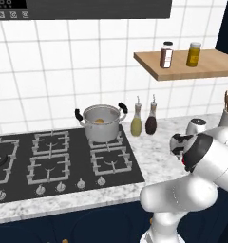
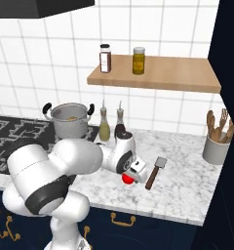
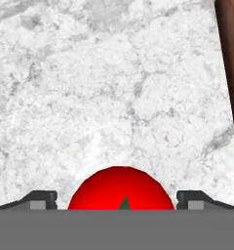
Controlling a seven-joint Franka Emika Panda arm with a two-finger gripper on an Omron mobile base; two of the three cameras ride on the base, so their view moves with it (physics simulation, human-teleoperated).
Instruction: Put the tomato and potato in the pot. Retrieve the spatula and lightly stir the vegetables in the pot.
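The red tomato (image 3: 120, 189) (image 2: 127, 179) lies on the marble counter, right of the stove. My gripper (image 3: 117, 201) (image 2: 130, 175) is lowered over it and open. One fingertip (image 3: 41, 199) stands on each side of the tomato with a small gap, touching nothing. The spatula (image 2: 155, 173), with a brown handle (image 3: 231, 73) and a flat grey blade, lies on the counter just right of the tomato. The steel pot (image 1: 101, 124) (image 2: 70, 119) stands on the stove's back right burner. A tan potato (image 1: 99, 121) (image 2: 71, 117) lies inside it.
Two bottles (image 1: 136, 124) (image 1: 151, 123) stand between the pot and my arm. A grey cup of wooden utensils (image 2: 216, 146) sits at the far right by a dark cabinet. A wooden shelf (image 2: 153, 73) with two jars hangs above. The counter's front edge (image 2: 153, 212) is close to the tomato.
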